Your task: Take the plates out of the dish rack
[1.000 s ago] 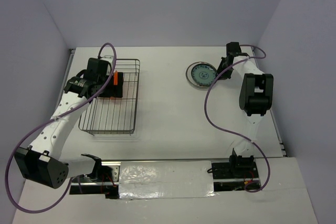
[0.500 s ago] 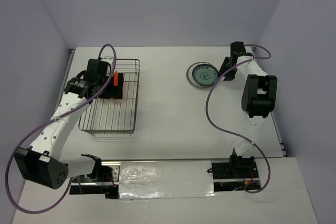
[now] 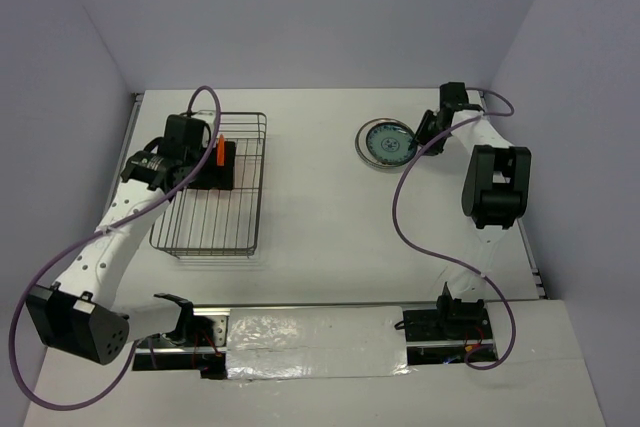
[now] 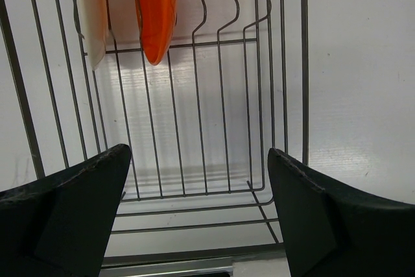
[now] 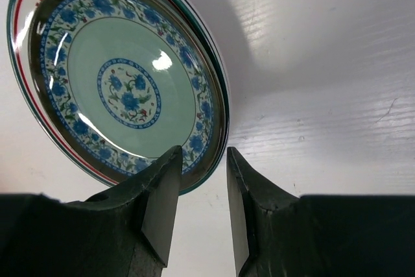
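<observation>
A rectangular silver wire dish rack (image 3: 205, 222) sits on the left of the white table (image 3: 320, 207). At its far end, two of the plates stand upright on edge between the dividers: a small round orange plate (image 4: 155, 11), and a cream-tan plate (image 4: 91, 17) just beside it. The left gripper (image 4: 198, 157) hangs over the rack on the near side of these two, its black fingers (image 4: 65, 205) spread wide with nothing but rack wires showing between them. On the far right of the table, well apart from the rack, a teal plate with a blue flower pattern (image 5: 130, 85) lies flat, nested on a white plate with red and green rim rings (image 5: 18, 24). The right gripper (image 5: 202, 157) is low at the right edge of this pair, its fingers (image 5: 155, 205) only a narrow gap apart. The rim shows through that gap, but whether the fingers touch it cannot be told.
</observation>
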Motion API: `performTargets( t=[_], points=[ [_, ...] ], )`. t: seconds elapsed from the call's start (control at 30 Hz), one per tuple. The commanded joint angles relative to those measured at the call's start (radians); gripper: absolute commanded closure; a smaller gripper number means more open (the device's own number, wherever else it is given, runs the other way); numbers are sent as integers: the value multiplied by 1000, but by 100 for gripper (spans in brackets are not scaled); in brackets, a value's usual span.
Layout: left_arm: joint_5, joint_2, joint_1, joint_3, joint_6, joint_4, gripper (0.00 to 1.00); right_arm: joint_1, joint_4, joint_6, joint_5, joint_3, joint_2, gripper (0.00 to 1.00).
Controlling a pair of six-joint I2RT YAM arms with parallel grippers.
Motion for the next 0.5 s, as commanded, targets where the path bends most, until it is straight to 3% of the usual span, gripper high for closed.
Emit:
performTargets(
  t=[0.0,0.47],
  points=[
    [12,-33,7,-6,18,15,1,-4,30,13,-9,-21,-52,59],
    [12,-44,10,-15,26,3,0,-4,80,42,-33,-67,-65,60]
  ],
)
